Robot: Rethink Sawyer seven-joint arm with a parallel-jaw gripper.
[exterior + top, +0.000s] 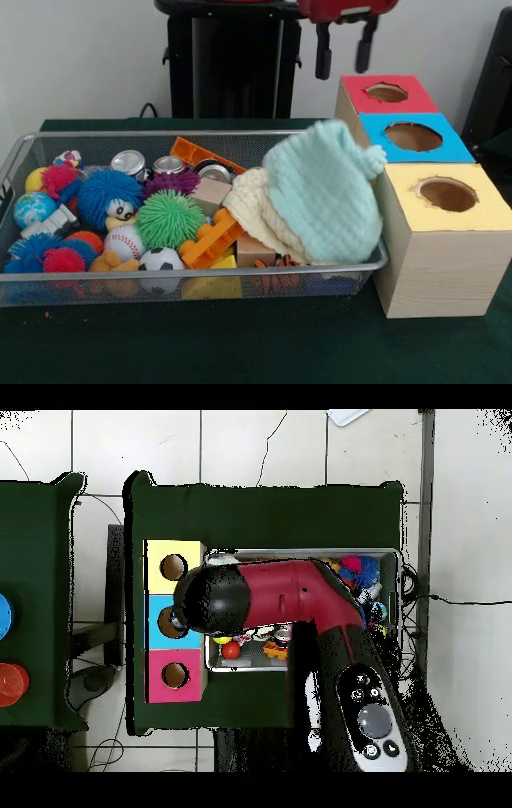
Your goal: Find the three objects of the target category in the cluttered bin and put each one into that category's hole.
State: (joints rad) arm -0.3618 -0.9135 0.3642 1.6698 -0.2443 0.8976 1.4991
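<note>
Hand hangs empty above the table, its two black fingers spread apart and gripping nothing. Below it a wooden box stands at the table's right side with three round holes, topped red, blue and yellow from far to near. Just beside the box sits a wire bin, crammed with clutter: a pale green cloth and a cream cloth at its right end, cans along the far edge, spiky rubber balls, a baseball, a small soccer ball and orange building bricks. In the overhead view the red arm covers most of the bin.
</note>
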